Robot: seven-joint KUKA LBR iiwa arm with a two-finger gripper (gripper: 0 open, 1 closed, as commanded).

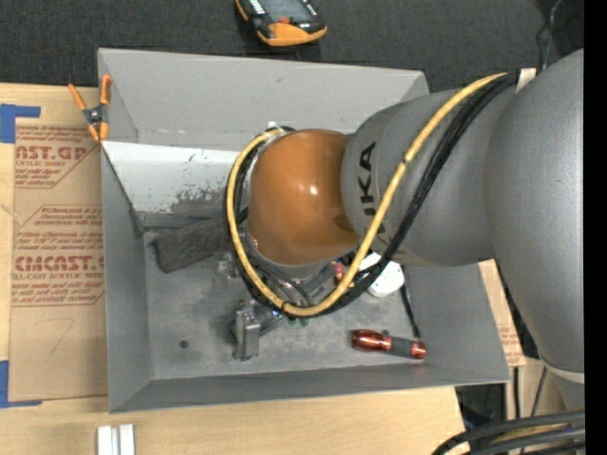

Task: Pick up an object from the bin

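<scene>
Fingers [246,336] come down from under the arm's orange cover [289,197] to the bare floor of the grey metal bin [180,368], low and left of middle; whether they are parted or closed cannot be told. Nearest is a red-handled screwdriver [388,343], flat on the floor to their right and apart from them. It is likely light and stiff, and its smooth round handle may roll, so it is best pinched across the handle. Up-left, a dark grey rough slab [188,245] lies flat by the sloped wall and is probably awkward to get under. A small white thing [386,279] peeks out beside the arm.
</scene>
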